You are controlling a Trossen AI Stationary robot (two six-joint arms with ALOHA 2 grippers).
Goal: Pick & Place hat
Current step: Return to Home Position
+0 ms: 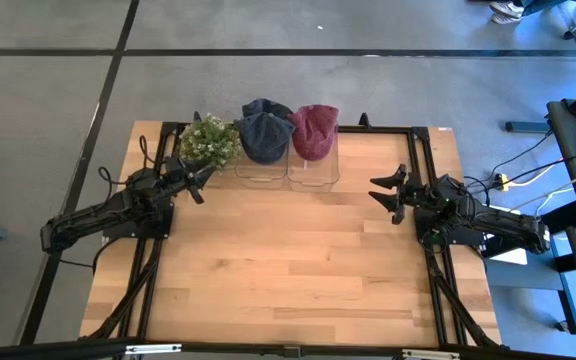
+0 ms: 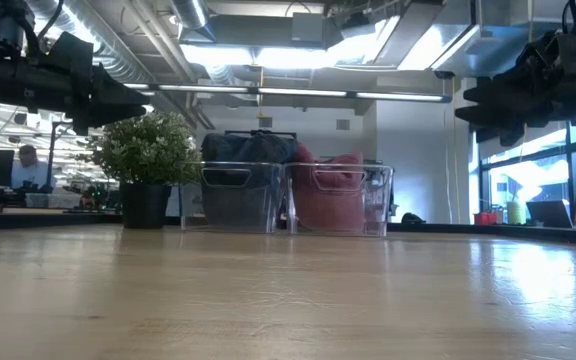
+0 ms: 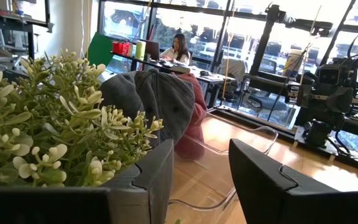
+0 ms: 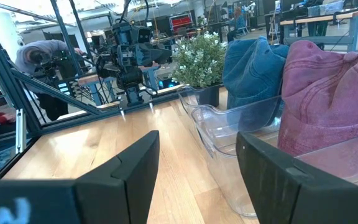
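Dark blue hats [image 1: 266, 132] are piled in the left clear bin, and a maroon hat [image 1: 314, 130] fills the right clear bin, both at the table's far edge. In the low view the blue hats [image 2: 248, 150] and maroon hat [image 2: 330, 190] show through the bin walls. My left gripper [image 1: 202, 182] hovers open above the table, just left of the bins and near the plant; its own view shows the grey-blue hat [image 3: 160, 102] ahead. My right gripper [image 1: 385, 194] hovers open right of the bins, with the maroon hat [image 4: 334, 93] close ahead.
A potted green plant [image 1: 209, 140] stands left of the bins at the far edge, close to my left gripper. The two clear bins [image 1: 288, 165] sit side by side. Bare wooden tabletop [image 1: 288, 260] stretches toward the near edge. People sit at desks in the room beyond.
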